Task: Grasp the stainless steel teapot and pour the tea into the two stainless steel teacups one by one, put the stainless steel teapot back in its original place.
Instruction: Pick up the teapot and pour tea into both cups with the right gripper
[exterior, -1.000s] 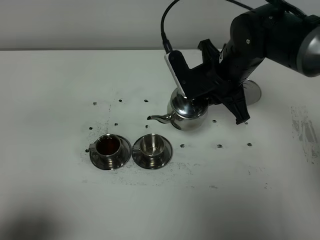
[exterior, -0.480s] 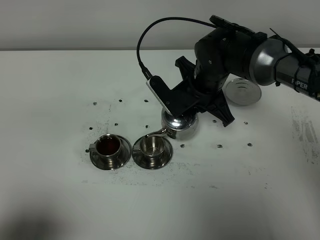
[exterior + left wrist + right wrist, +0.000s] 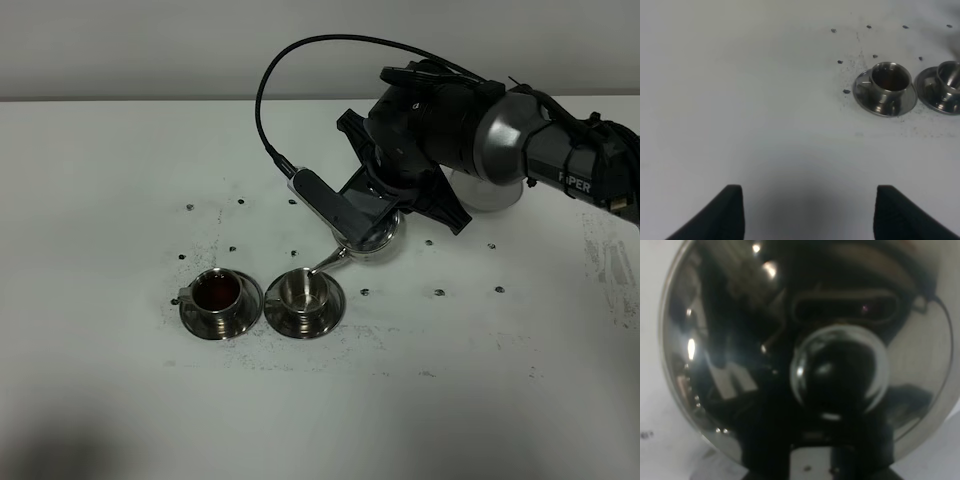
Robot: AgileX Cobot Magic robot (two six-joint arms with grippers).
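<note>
The right gripper (image 3: 392, 212) was clamped on the stainless steel teapot (image 3: 373, 236), though its fingers were hidden behind the wrist camera housing. The pot hung tilted under the arm, with its spout (image 3: 328, 262) angled down to the left. The spout tip sat just over the far rim of the right-hand teacup (image 3: 303, 289). In the right wrist view the pot's domed lid (image 3: 740, 365) filled the picture, its round knob (image 3: 840, 375) in the middle. Whether any liquid was leaving the spout could not be told. The right-hand teacup's inside shone plain steel. Just beside it stood the left-hand teacup (image 3: 219, 292), holding reddish-brown tea (image 3: 218, 290). Each cup stood on its own round saucer (image 3: 192, 314) on the white table (image 3: 100, 200). A round steel disc (image 3: 495, 198) lay partly hidden behind the arm. Well apart, the left gripper (image 3: 812, 215) hung wide open and empty above bare table, with both cups in its wrist view.
</note>
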